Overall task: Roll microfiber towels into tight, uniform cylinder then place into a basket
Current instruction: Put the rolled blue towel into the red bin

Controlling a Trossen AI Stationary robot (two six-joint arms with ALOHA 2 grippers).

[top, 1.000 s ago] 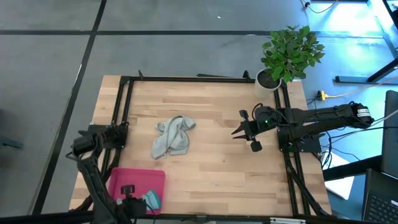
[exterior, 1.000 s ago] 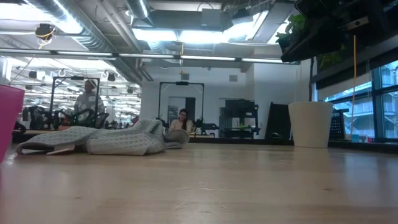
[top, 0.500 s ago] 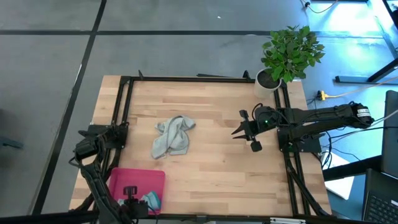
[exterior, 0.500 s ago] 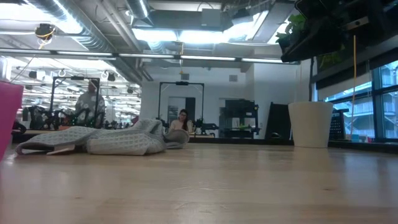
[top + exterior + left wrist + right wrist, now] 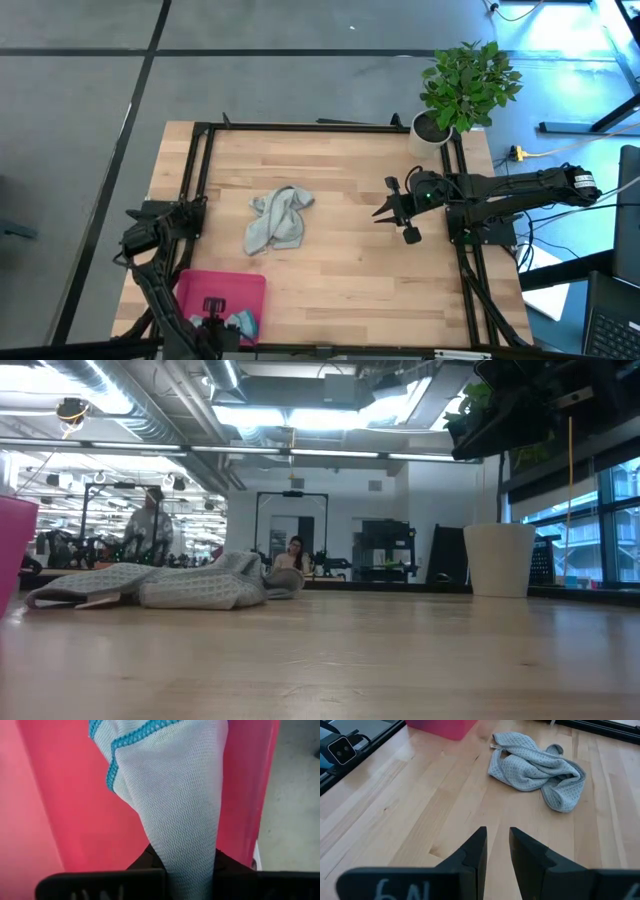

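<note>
Table: pale wooden planks [image 5: 340,270] with a black metal frame around the edge.
Basket: shallow pink-red plastic tray [image 5: 205,287], smooth with low walls, at the lower left of the high view.
Blue towel: pale blue-teal cloth [image 5: 175,795] with a fine woven weave and brighter blue stitched edging, hanging into the basket; in the high view it shows on both sides of the left tool, along the basket's lower edge.
Left tool: [image 5: 212,312] over the basket, fingers clamped together on the blue towel, as the left wrist view shows close up.
Grey towel: light grey waffle-textured cloth [image 5: 276,218], crumpled in a loose heap left of the table's centre; the low view shows it as a flat, rumpled mound [image 5: 160,585].
Right tool: [image 5: 392,212] right of centre, above bare table; the two dark fingers [image 5: 475,852] stand slightly apart, holding nothing.
Plant: leafy green plant in a white pot [image 5: 432,128] at the table's upper right corner.
Room: people in the background, in the low view only.
</note>
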